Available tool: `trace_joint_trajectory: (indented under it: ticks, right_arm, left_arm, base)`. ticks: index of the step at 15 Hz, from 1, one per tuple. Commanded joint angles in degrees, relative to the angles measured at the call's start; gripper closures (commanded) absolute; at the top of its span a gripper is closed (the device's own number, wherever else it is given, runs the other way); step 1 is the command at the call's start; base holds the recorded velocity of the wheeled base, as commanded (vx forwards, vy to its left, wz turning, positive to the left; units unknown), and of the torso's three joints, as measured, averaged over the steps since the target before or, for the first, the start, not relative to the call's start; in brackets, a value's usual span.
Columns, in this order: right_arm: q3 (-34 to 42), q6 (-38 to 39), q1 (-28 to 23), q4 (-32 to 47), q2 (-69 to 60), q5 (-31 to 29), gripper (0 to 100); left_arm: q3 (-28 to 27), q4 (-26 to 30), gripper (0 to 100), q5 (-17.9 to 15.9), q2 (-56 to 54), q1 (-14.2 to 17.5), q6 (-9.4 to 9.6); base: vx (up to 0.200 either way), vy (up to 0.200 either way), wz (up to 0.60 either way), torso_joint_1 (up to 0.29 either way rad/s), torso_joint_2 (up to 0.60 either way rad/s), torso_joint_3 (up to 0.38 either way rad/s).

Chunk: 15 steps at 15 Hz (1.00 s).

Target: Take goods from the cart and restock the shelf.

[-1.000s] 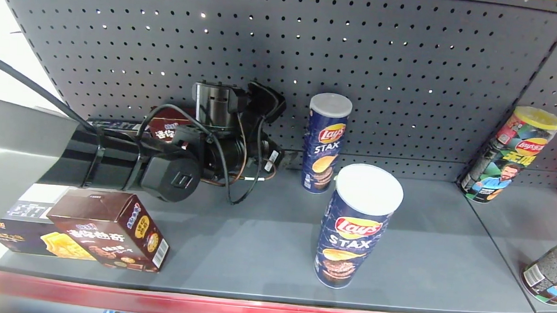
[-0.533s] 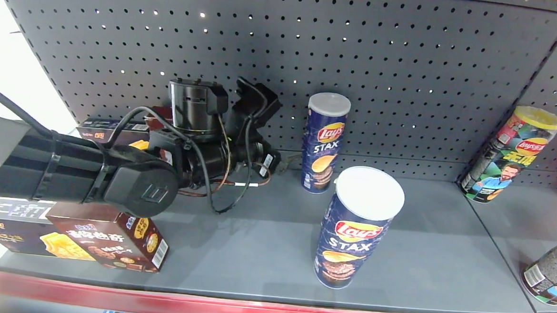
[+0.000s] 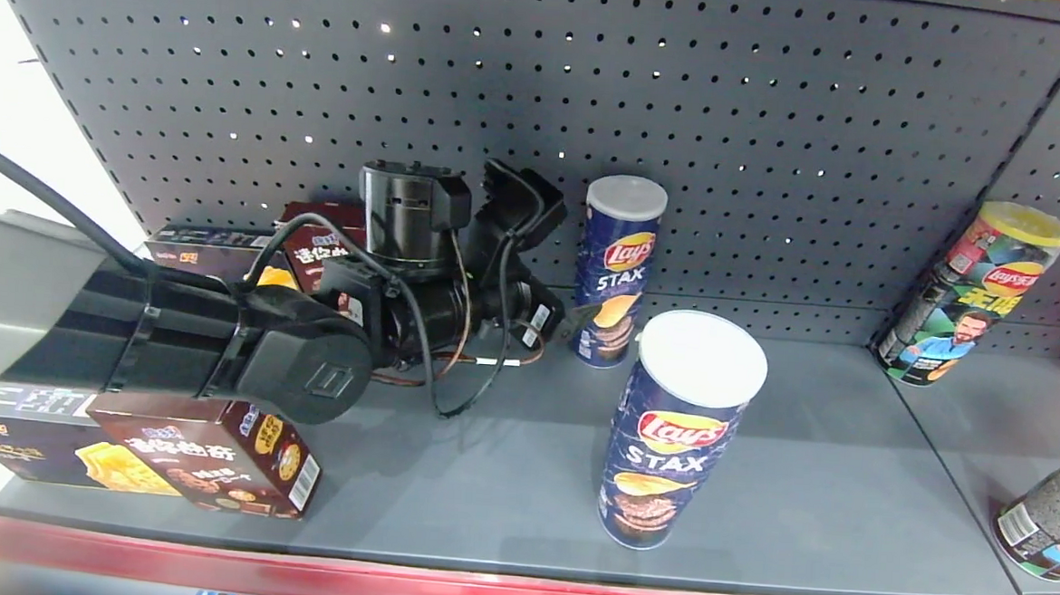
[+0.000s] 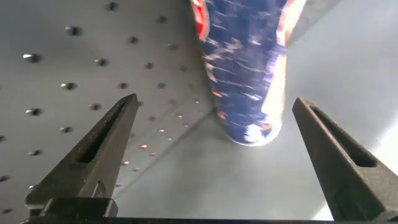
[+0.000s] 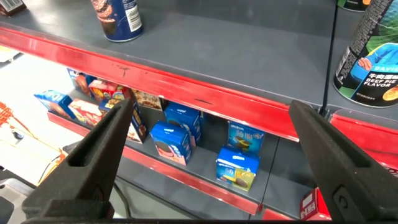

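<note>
The left tool (image 4: 214,99) gapes wide and empty, with the rear can (image 3: 620,266) just ahead of its fingers. Best to line up squarely and go slowly, since a sideways knock could topple it.

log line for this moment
left tool open, at back can | right tool open, before shelf edge | front can upright

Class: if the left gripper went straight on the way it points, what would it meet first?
Probably the rear blue can, centred ahead of the open left gripper; how far off is unclear.
</note>
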Motion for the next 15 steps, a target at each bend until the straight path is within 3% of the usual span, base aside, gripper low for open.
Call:
trace_joint_trajectory:
  ticks: [1,6,8,11,15]
  right_arm:
    - [0.0,0.0,0.0,0.0,0.1,0.0,0]
    - [0.0,0.0,0.0,0.0,0.1,0.0,0]
    - [0.0,0.0,0.0,0.0,0.1,0.0,0]
    - [-0.1,0.0,0.0,0.0,0.1,0.0,0]
    - [0.0,0.0,0.0,0.0,0.1,0.0,0]
  left_arm:
    - [-2.1,0.0,0,0.9,2.2,0.3,-0.01]
    - [-3.1,0.0,0,1.8,2.9,1.6,-0.10]
    - [-3.0,-0.2,0,2.5,2.9,1.6,-1.33]
    - [-1.9,-1.0,0,2.6,2.4,1.6,-1.68]
    - [6.8,-4.9,0,2.8,-2.5,1.2,-1.59]
  base:
    - [0.000,0.000,0.00,0.000,0.00,0.000]
    - [0.000,0.000,0.00,0.000,0.00,0.000]
    - [0.000,0.000,0.00,0.000,0.00,0.000]
    - [0.000,0.000,0.00,0.000,0.00,0.000]
    - [0.000,0.000,0.00,0.000,0.00,0.000]
